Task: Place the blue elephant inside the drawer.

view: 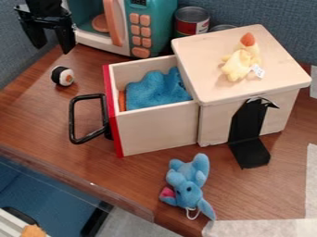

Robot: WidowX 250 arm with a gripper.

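Looks like grab time: gripper (53, 50) back-left of the drawer (158, 129), with wide, empty jaws. Next, over to the blue elephant (187, 185) just in front of the drawer, pinch, lift. Watch the handle (72, 118) at the drawer's left; decent room front-left, table edge (77, 182) close in front.

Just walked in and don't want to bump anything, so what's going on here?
Nothing is being handled right now. The black gripper hangs open and empty at the upper left, beside the toy microwave. The blue elephant lies on the table, outside the pulled-out drawer, which holds something fuzzy and blue.
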